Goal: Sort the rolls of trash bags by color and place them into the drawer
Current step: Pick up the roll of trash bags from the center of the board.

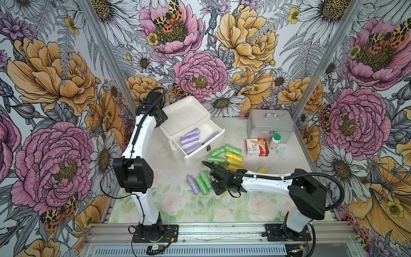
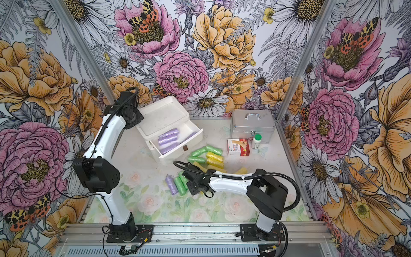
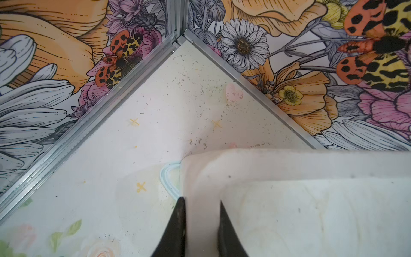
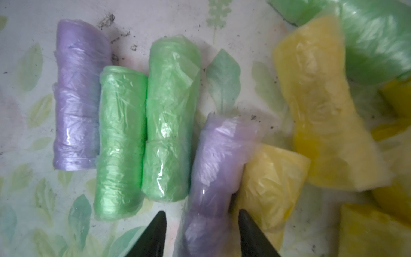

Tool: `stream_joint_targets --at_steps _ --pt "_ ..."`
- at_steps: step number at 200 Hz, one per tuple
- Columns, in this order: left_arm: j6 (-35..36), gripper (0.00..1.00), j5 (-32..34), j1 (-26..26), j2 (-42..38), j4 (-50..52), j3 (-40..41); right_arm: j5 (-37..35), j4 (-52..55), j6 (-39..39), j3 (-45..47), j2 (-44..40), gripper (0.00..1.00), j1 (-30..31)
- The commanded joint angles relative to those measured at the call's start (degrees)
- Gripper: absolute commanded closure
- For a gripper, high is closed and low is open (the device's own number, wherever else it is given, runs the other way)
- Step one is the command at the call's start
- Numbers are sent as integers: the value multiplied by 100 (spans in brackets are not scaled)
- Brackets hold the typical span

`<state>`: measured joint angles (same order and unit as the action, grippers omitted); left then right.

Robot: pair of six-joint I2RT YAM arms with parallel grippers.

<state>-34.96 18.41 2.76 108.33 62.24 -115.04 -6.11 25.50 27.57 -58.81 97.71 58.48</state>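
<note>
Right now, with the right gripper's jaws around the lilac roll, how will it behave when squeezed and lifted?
The lilac roll looks soft: its crinkled film will probably dent under the right gripper. Its glossy surface may slip. It touches a yellow roll, which could get nudged and roll away.

The left arm (image 1: pixel 145 130) and the right arm (image 1: pixel 264 184) have glossy white link shells between boxy matte-black joint housings. Each stands on a black plate (image 1: pixel 171 231) screwed to the aluminium rail (image 1: pixel 222 231). Above that rail, black corrugated cable conduit loops along each arm. The left pincer (image 3: pixel 202 200) and the right pincer (image 4: pixel 201 213) have black fingers (image 3: pixel 175 229) tapering to points.
</note>
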Motion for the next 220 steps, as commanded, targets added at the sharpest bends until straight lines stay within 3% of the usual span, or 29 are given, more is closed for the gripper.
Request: stream_joint_targets --at_steps 1,40,69,118,174,220 --pt "-419 100 -1111 14 -62 382 201 -231 8 -94 -179 163 48 -5" --pt "-427 100 -1160 -4 -100 383 193 -259 -1 -94 -175 360 51 -46" --pt "-432 100 -1132 -12 -145 381 183 -315 -1 23 -81 435 64 -116" --pt "-481 100 -1173 -22 -111 380 215 -201 -19 66 57 231 71 -188" --pt "-503 100 -1235 -39 -41 370 226 591 368 354 232 -998 73 -465" --pt "-536 100 -1249 -39 24 379 186 1704 789 681 -408 -2105 74 -1021"
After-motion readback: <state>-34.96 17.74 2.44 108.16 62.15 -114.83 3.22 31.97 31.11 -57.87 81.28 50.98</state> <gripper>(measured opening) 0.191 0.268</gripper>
